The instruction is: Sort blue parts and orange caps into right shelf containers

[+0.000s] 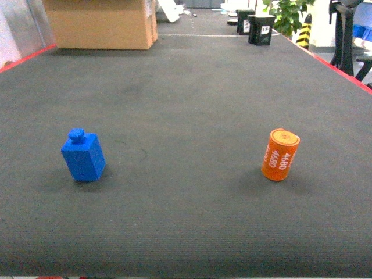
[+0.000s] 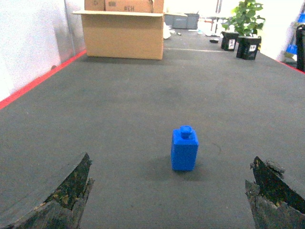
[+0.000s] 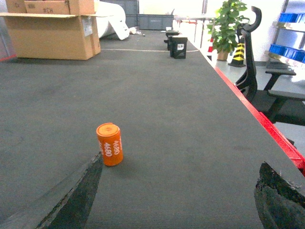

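From my head camera the orange cap (image 1: 280,155) carries "4680" in white digits, printed twice and running lengthwise along its side; my right wrist camera shows the same number on it (image 3: 110,144). The cardboard box (image 3: 52,27) at the far end bears dark letters on its top carton (something like "HCH", too blurred to be sure).

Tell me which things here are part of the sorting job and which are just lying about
For the job: blue part, orange cap, both standing apart on the dark mat.

Just lying about: cardboard box, black bins, potted plant, office chair.
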You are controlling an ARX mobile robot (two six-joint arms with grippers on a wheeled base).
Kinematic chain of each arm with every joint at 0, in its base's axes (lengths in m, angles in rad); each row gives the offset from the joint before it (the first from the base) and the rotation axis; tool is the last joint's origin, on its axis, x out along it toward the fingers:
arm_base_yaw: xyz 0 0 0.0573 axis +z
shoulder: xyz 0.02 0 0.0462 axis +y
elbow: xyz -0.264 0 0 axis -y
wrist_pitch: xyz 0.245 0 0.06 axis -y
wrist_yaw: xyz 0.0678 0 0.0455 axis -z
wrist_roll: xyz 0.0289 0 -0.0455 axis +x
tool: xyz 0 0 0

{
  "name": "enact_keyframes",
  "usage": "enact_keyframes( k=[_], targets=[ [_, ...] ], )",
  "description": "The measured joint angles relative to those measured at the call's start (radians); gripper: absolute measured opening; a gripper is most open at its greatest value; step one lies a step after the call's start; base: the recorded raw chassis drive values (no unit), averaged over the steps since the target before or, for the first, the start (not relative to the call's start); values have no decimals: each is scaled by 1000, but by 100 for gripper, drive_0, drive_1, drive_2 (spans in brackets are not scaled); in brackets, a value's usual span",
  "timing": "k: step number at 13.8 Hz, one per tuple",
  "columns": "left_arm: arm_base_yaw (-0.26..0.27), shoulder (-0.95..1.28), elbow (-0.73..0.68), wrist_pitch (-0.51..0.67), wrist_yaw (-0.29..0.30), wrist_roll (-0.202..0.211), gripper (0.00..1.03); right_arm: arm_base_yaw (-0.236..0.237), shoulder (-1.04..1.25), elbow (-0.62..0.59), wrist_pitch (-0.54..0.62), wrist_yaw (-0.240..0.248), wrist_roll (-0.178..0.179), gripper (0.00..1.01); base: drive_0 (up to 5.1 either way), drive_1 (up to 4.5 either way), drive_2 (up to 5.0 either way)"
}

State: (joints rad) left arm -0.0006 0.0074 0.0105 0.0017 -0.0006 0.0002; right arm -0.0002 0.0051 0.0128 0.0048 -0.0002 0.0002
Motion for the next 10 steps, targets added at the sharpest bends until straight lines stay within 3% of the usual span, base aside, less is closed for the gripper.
enact_keyframes(
  k=[10],
  targets=[
    [0, 0, 0, -6, 0, 0, 98, 0, 0, 0, -10, 0, 0, 98, 0, 0, 0]
  ],
)
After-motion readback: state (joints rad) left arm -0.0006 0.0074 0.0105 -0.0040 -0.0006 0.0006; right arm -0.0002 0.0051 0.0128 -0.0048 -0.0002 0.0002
